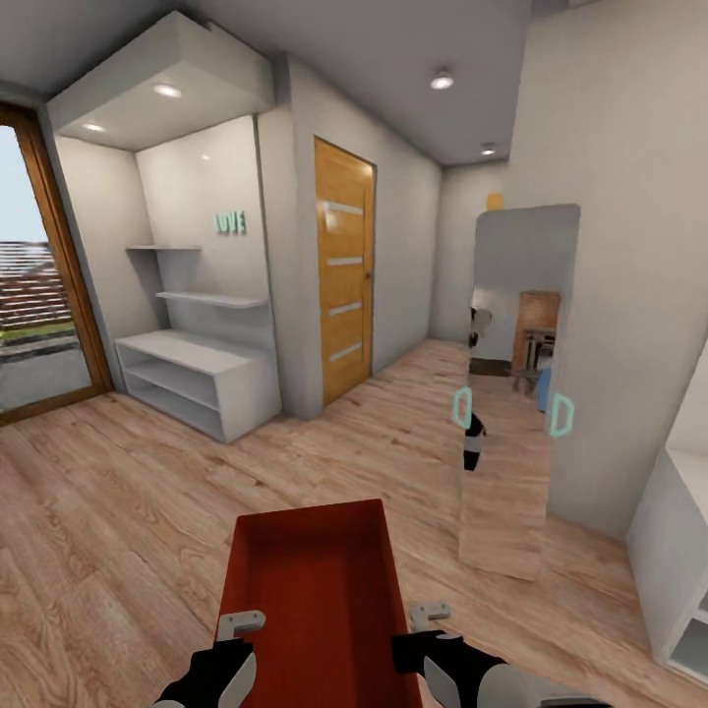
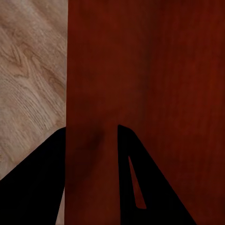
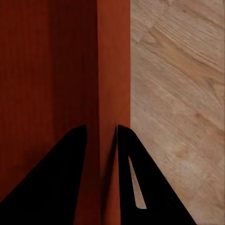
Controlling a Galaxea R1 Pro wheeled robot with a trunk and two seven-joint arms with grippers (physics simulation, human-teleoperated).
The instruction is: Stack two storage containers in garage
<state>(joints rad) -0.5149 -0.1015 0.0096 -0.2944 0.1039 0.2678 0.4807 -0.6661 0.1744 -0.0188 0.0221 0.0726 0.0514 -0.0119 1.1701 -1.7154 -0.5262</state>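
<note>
Head view shows one storage container carried low in front over the wood-plank floor. Left pincer and right pincer each clamp a side wall (fingers straddling it), facing a wooden door.

The storage container looks like smooth orange-red plastic with a dull satin finish; in the left wrist view its wall reads flat and even, with soft dark shading. The floor is light wood plank with clear grain and knots, matt, with a faint sheen far off by the door. The door is warm honey-toned wood, lightly glossy, with pale frosted strips. The shelf unit at far left is smooth matt white, like painted board. The mirror on the right is glossy and reflective. The left tool has pale matt fingers on a black glossy body.
</note>
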